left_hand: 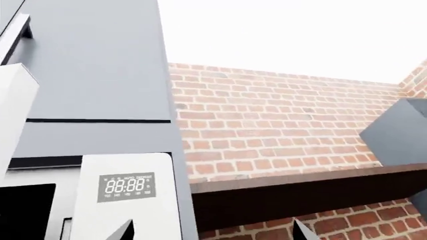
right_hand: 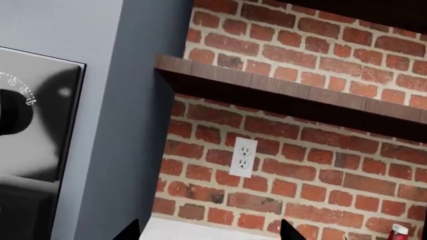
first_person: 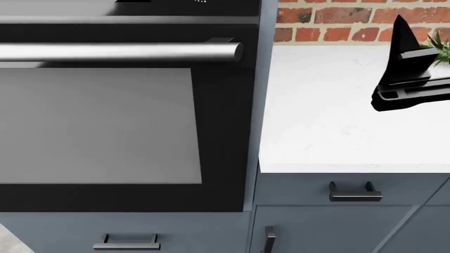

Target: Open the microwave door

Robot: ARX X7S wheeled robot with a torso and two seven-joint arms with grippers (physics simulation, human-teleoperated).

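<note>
The white microwave (left_hand: 127,200) is built into a grey cabinet column (left_hand: 100,75). Its control panel carries a lit 88:88 display (left_hand: 127,186), and the dark door window (left_hand: 27,212) lies beside the panel. My left gripper (left_hand: 215,232) is open, with only its two fingertips (left_hand: 127,231) showing; one tip is in front of the panel and the other is off toward the brick wall. Nothing is between them. My right gripper (right_hand: 210,231) is also open and empty, over the white countertop (right_hand: 200,234) and facing the brick wall. The microwave is out of the head view.
A white slab (left_hand: 13,115) juts in beside the microwave; I cannot tell what it is. A dark wooden shelf (left_hand: 300,190) runs along the wall. Below are the oven with its bar handle (first_person: 119,51), a wall outlet (right_hand: 242,157), and a black part of my right arm (first_person: 408,79) over the counter (first_person: 330,126).
</note>
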